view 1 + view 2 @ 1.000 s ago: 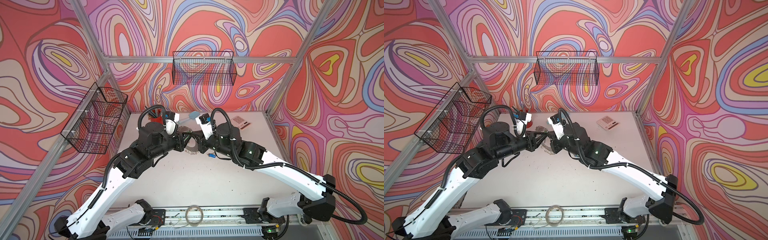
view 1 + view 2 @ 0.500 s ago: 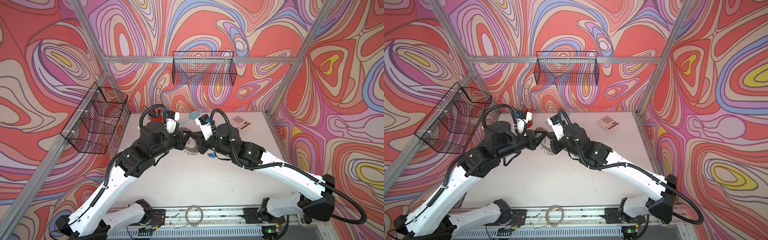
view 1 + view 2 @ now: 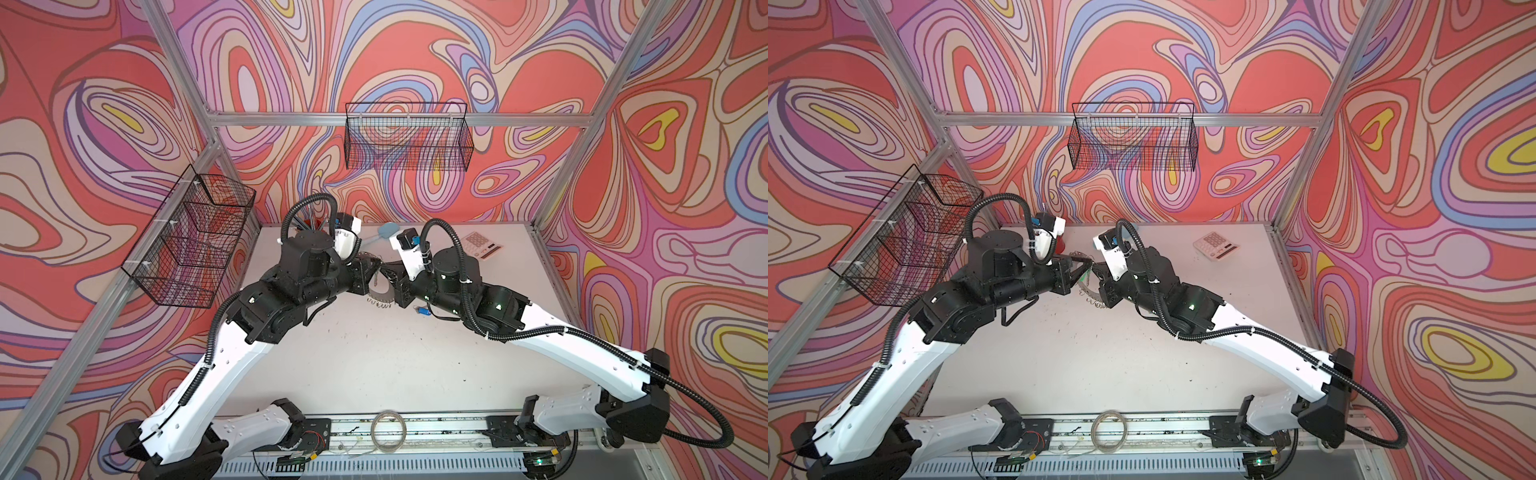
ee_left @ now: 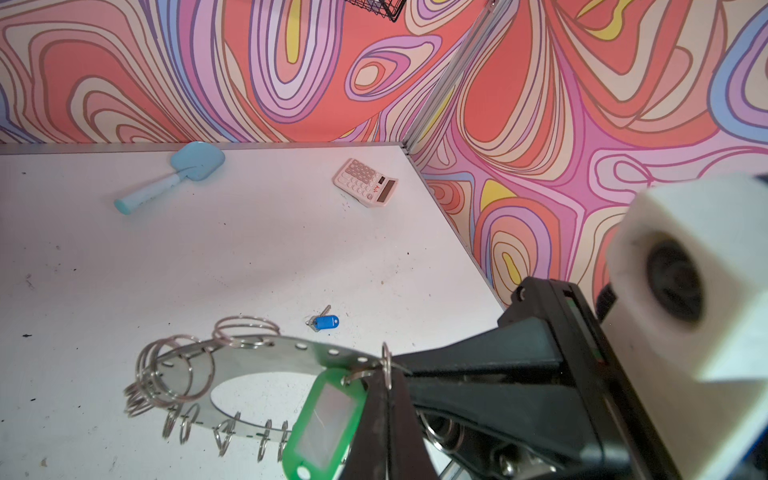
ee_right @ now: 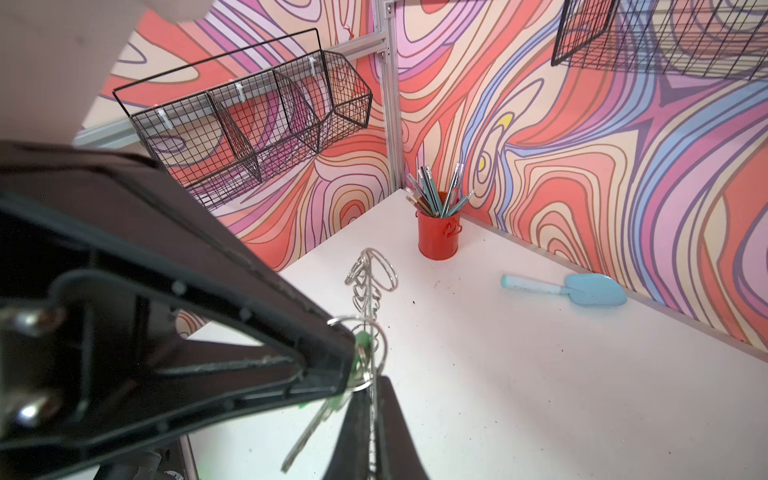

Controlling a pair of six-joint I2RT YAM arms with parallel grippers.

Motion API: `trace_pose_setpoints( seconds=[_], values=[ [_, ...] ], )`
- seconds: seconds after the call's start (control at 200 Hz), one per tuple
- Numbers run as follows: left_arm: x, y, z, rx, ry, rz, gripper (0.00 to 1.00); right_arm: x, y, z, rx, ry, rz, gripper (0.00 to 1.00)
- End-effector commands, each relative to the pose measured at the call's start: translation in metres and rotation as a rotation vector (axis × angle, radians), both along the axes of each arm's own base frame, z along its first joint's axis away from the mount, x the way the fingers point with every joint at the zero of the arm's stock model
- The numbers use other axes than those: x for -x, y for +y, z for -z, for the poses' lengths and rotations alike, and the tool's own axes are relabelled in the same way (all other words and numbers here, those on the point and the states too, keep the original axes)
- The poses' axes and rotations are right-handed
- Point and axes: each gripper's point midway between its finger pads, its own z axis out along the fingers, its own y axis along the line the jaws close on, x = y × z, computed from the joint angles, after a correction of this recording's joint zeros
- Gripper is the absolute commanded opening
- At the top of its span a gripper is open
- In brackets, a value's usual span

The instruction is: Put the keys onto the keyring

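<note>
The left gripper [image 4: 387, 392], jaws closed, is pinching the green-tagged key [image 4: 328, 419] by its ring end and pressing it against the rim of the keyring [image 4: 266, 353]. The right gripper [image 5: 374, 411], also closed, is clamping the keyring by its edge (the two arms are meeting nose to nose at mid-table in both top views). The threading of the first key appears to be under way, though whether its loop is already catching a small split ring cannot be told. The next move is calling for a careful twist along the wire coil. The blue-tagged key [image 4: 325, 322] is lying on the table [image 4: 249, 257] just beyond, awaiting its turn.
</note>
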Motion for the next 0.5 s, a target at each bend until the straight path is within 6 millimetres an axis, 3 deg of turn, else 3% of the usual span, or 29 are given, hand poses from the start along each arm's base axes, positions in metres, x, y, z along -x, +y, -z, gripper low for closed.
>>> trace_pose_setpoints(
  seconds=[0.0, 0.295, 0.496],
  values=[
    [0.025, 0.012, 0.007, -0.112, 0.073, 0.071, 0.0, -0.012, -0.017, 0.007, 0.068, -0.059, 0.082, 0.0],
    [0.057, 0.021, 0.055, -0.273, 0.279, 0.231, 0.0, -0.014, -0.005, 0.026, 0.214, -0.05, 0.022, 0.0],
    [0.062, 0.029, 0.087, -0.277, 0.395, 0.248, 0.0, -0.022, -0.018, 0.036, 0.341, -0.098, 0.053, 0.0]
  ],
)
